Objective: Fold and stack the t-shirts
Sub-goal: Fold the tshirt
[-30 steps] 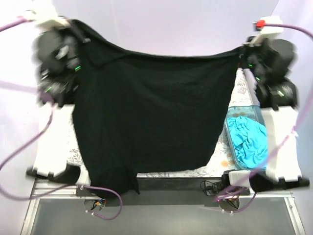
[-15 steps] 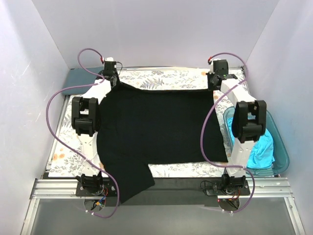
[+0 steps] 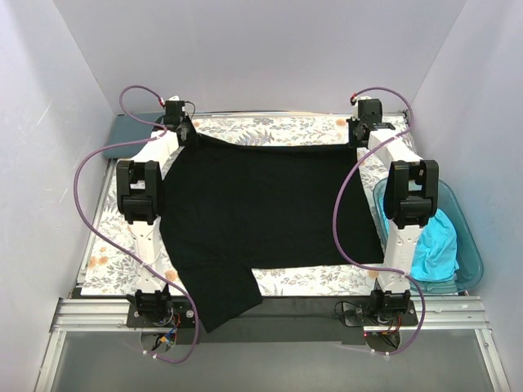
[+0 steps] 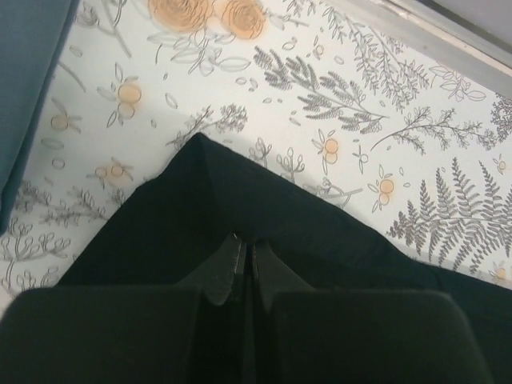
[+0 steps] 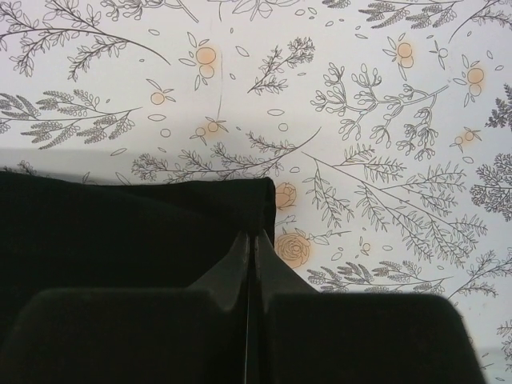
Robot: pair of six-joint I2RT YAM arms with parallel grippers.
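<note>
The black t-shirt (image 3: 270,204) lies spread flat across the floral table cloth (image 3: 110,245), with one sleeve (image 3: 216,302) hanging over the near edge. My left gripper (image 3: 181,131) is at its far left corner, shut on a peak of the black cloth (image 4: 200,200); the fingertips (image 4: 244,240) are pressed together. My right gripper (image 3: 359,135) is shut on the far right corner (image 5: 120,232), jaws closed (image 5: 254,234) just inside the folded hem. A turquoise t-shirt (image 3: 437,245) lies crumpled in the tub. A slate blue-grey t-shirt (image 3: 131,126) rests at the far left corner.
The translucent teal tub (image 3: 470,253) stands at the table's right edge, beside the right arm. The blue-grey cloth's edge (image 4: 24,80) shows just left of my left gripper. White walls close in the table at the back and sides.
Both arms have dropped from near the camera to the table's far edge, laying the hanging black t-shirt out flat. In the last half second the left gripper crept further back and left.
</note>
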